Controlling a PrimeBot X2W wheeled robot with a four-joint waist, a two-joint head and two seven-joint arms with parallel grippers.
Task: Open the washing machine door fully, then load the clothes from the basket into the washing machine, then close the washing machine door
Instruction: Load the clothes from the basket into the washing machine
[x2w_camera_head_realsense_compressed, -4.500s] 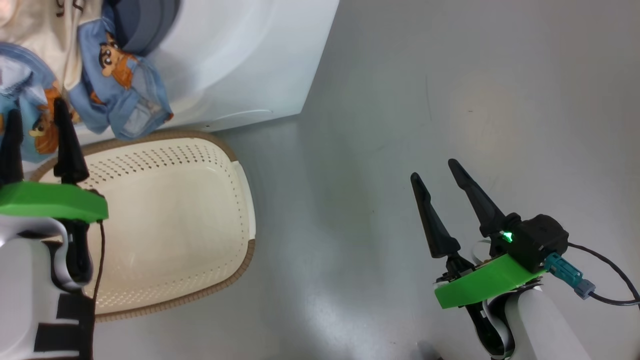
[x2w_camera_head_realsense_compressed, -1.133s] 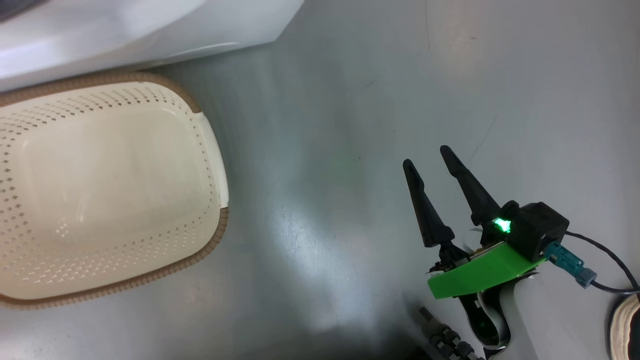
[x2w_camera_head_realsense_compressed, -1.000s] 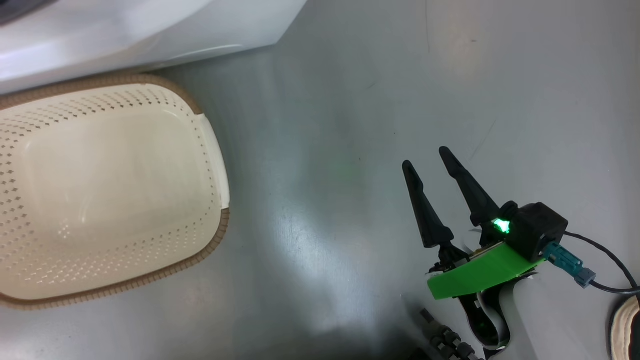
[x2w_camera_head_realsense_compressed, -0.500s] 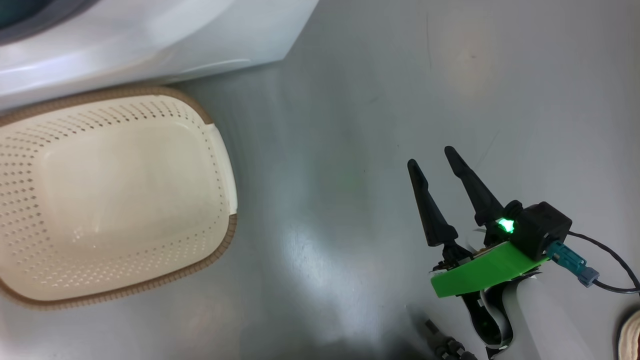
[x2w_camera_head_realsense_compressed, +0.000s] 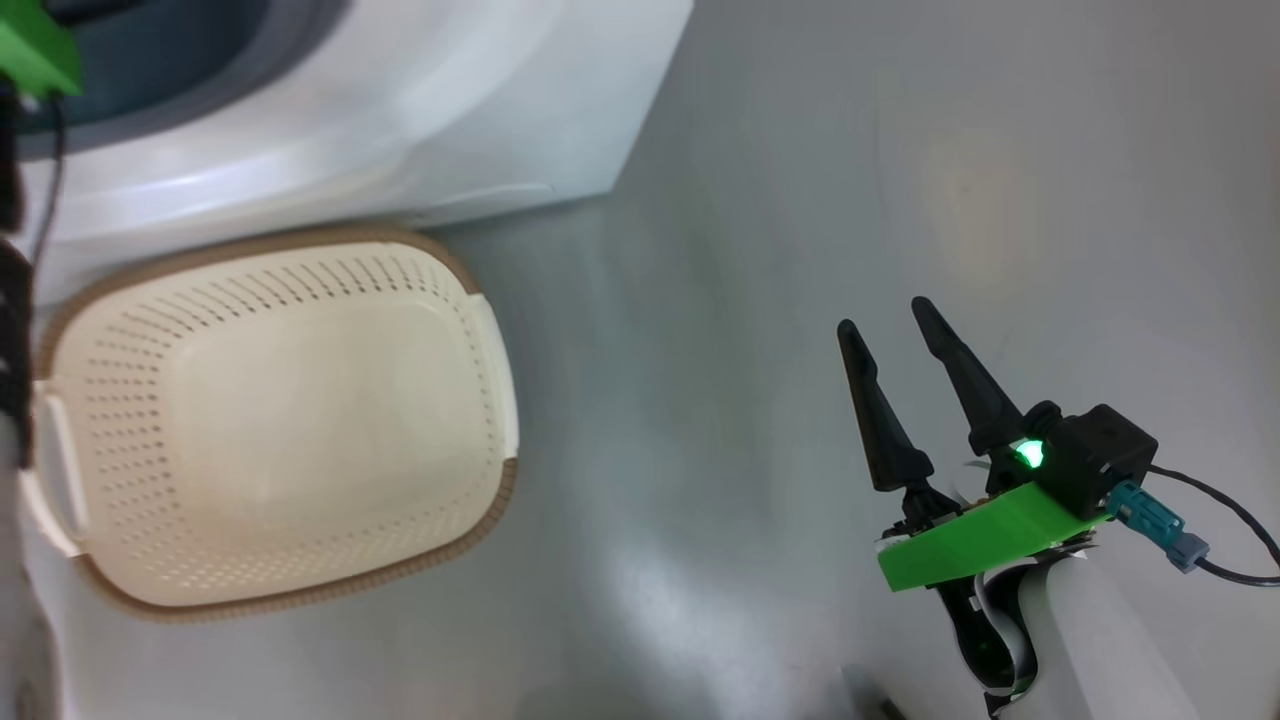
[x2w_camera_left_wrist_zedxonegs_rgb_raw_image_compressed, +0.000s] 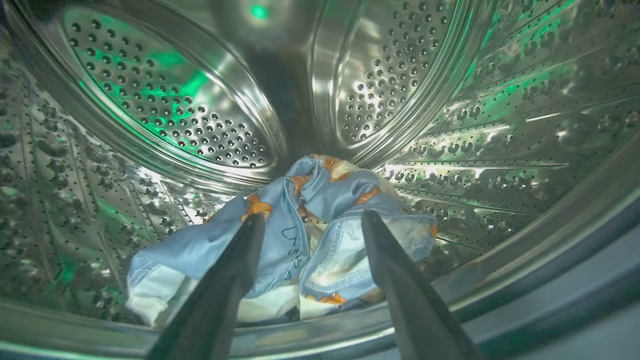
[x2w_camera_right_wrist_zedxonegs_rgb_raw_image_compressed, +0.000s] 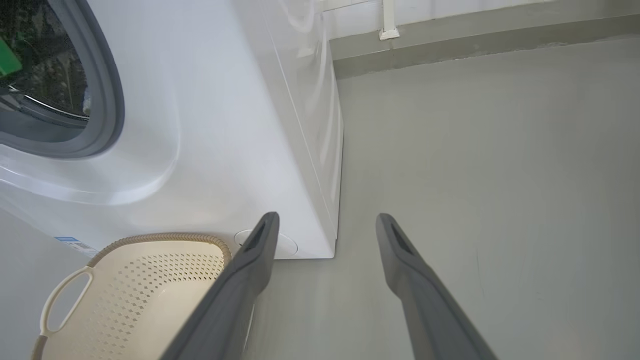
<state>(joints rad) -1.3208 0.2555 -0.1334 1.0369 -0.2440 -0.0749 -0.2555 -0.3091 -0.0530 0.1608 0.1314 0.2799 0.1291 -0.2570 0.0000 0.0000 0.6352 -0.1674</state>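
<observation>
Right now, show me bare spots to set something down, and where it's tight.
Free: the grey floor between the basket and the right gripper, and right of the washing machine; the basket is empty. Crowded: the front of the drum, where the clothes lie before the open left gripper.

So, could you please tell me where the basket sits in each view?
Head view: basket at left centre, below the washer.
Right wrist view: basket at lower left, below the washer.
Left wrist view: looks into the washer's drum, at the clothes.
Shared landmark: the washer.
</observation>
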